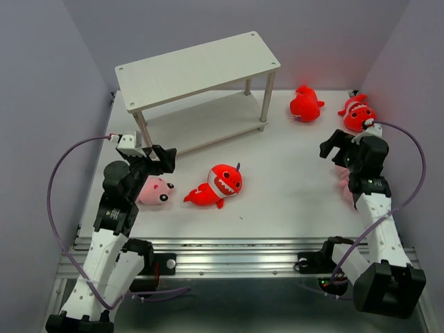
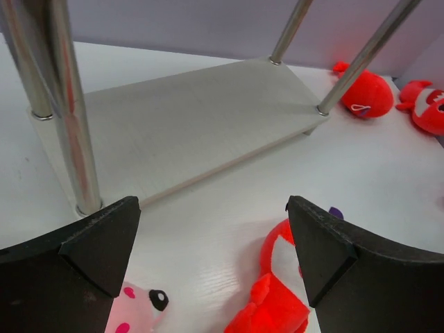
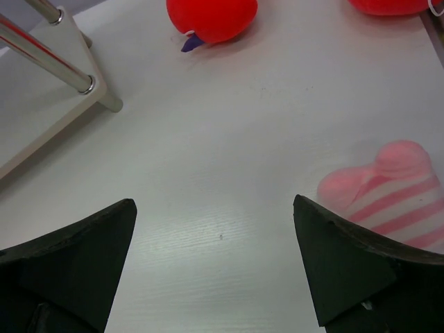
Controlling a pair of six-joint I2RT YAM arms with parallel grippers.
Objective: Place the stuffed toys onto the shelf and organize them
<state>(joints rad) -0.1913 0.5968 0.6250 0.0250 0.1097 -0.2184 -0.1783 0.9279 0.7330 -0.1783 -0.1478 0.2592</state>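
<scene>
— Progress so far?
— None; the shelf (image 1: 198, 69), toward the far left corner, stands bare on both tiers; a red shark (image 1: 220, 184) lies mid-table, a second shark (image 1: 305, 104) and a third shark (image 1: 357, 114) near the far right corner; one pink toy (image 1: 156, 191) lies by the left edge, the other pink toy (image 3: 388, 184) by the right edge.
— Grippers?
— Both the left gripper (image 1: 156, 161) and the right gripper (image 1: 338, 149) are spread wide, empty.

A white table (image 1: 291, 187) with a faint wood grain fills the middle of the overhead view. Plain pale lavender walls (image 1: 333, 28) close it in at 9, 12 and 3 o'clock. A ribbed metal rail (image 1: 236, 258) runs along its 6 o'clock edge. The light is even and the shadows are soft.
</scene>
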